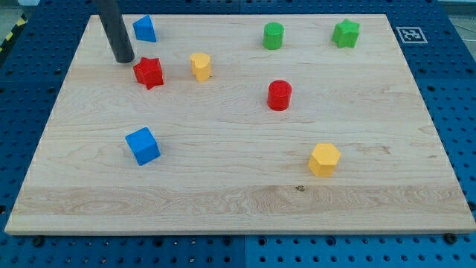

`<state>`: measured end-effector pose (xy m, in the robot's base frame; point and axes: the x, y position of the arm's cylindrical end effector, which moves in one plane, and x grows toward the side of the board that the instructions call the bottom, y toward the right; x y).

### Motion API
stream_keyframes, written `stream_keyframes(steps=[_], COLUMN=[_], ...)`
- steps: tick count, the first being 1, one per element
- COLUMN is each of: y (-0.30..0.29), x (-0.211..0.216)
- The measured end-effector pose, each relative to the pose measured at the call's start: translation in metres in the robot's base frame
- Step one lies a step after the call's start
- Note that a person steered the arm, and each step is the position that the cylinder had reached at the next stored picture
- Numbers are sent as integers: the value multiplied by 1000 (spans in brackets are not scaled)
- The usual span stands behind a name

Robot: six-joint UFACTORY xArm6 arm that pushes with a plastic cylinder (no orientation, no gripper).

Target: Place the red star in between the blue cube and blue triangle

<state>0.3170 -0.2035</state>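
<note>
Camera view shows the blue cube (143,145) toward the view's lower left on the wooden surface (238,201); above it sits the red star (149,72), my tip (124,60) just beside the star's upper left, the blue triangle (144,29) farther above.

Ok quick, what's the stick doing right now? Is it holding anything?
My tip: no gripper, so it holds nothing. It sits just to the view's upper left of the red star, close beside it; contact cannot be told.
</note>
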Motion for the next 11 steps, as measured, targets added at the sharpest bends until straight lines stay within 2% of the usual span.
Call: stream_keyframes(steps=[4, 9, 11], y=[20, 17, 21], x=[1, 75, 86])
